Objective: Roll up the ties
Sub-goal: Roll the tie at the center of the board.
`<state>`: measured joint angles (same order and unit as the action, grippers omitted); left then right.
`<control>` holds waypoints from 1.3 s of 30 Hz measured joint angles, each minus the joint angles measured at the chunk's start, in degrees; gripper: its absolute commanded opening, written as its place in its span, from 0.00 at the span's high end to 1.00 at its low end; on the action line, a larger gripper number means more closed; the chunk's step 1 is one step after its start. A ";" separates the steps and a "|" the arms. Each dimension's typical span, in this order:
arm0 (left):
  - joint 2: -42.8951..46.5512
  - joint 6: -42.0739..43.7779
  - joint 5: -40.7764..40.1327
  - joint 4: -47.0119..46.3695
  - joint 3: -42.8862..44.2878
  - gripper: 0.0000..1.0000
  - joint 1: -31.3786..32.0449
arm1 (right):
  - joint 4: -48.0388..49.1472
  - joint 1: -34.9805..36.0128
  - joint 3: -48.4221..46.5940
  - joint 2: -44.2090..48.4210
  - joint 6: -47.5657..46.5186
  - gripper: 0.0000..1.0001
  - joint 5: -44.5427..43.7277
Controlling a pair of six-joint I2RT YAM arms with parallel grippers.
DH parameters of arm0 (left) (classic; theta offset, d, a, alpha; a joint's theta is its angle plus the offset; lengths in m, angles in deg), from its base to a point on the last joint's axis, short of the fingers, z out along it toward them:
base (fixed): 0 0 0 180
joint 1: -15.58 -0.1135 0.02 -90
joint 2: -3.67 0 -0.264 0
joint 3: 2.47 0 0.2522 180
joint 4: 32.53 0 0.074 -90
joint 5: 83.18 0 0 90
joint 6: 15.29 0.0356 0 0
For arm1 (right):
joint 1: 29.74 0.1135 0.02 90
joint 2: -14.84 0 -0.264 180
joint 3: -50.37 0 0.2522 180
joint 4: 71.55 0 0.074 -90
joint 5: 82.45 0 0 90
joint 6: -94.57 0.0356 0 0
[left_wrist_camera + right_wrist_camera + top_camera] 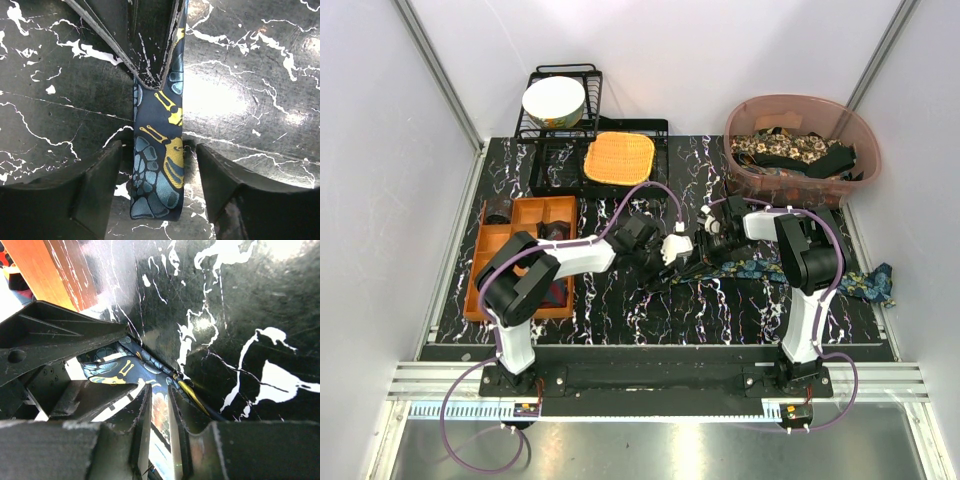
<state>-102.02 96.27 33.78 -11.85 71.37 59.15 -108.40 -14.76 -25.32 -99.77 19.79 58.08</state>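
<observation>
Two fingers of the left gripper (159,150) stand wide apart with the blue tie (157,175) lying flat between them, while the right gripper (159,390) just ahead is almost closed, maybe pinching it, so roll slowly, tight and straight.

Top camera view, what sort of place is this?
Likely a robot test cell, not a home: white panel walls, two arms bolted to a marbled table, a tub of ties.
</observation>
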 measured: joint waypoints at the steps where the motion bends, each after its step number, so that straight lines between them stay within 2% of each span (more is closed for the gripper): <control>1: -0.13 0.07 -0.17 0.52 0.39 0.32 0.04 | 0.11 0.00 0.00 -0.11 0.17 0.75 0.13; 9: -3.72 0.98 -1.29 3.56 5.99 0.48 0.31 | 1.95 0.02 0.87 -0.24 2.27 0.75 1.11; 14: -4.31 3.15 -1.01 5.77 7.13 0.65 0.46 | 4.13 0.02 3.02 -0.15 4.11 0.74 2.93; 19: -4.31 5.75 0.20 7.08 7.28 0.68 0.94 | 3.17 -0.24 5.46 1.36 4.52 0.66 4.24; 20: -4.31 6.05 0.22 7.19 7.30 0.69 1.05 | 2.27 -0.42 5.40 1.92 3.98 0.61 3.98; 22: -4.28 6.56 0.26 7.26 7.30 0.66 1.14 | -0.83 -1.49 4.72 3.32 1.90 0.56 2.89; 23: -4.28 6.73 0.28 7.28 7.30 0.60 1.14 | -2.71 -2.38 4.02 4.11 0.37 0.56 2.27; 29: -3.43 7.02 0.42 7.04 6.16 0.49 1.18 | -9.09 -6.01 -0.90 6.86 -6.08 0.55 -0.07; 32: -2.36 6.56 0.26 7.06 4.92 0.43 1.25 | -12.02 -5.77 -0.98 6.86 -7.93 0.43 -0.02; 33: -1.99 6.25 0.24 7.15 4.50 0.42 1.27 | -13.68 -5.79 -1.11 6.86 -9.05 0.37 -0.31; 34: -1.64 6.08 0.24 7.13 4.13 0.41 1.25 | -15.67 -5.86 -1.60 6.86 -10.69 0.24 -0.70; 37: -0.07 5.49 0.17 7.28 2.29 0.37 1.16 | -22.73 -7.58 -5.22 6.86 -18.73 0.12 -3.72; 39: 0.94 5.29 0.22 7.67 1.25 0.36 1.01 | -26.21 -10.14 -8.74 7.15 -26.01 0.09 -6.60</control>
<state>-101.08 101.56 33.99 -4.18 72.62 60.16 -134.61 -24.90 -34.06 -92.62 -6.22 51.47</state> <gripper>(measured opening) 0.623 0.843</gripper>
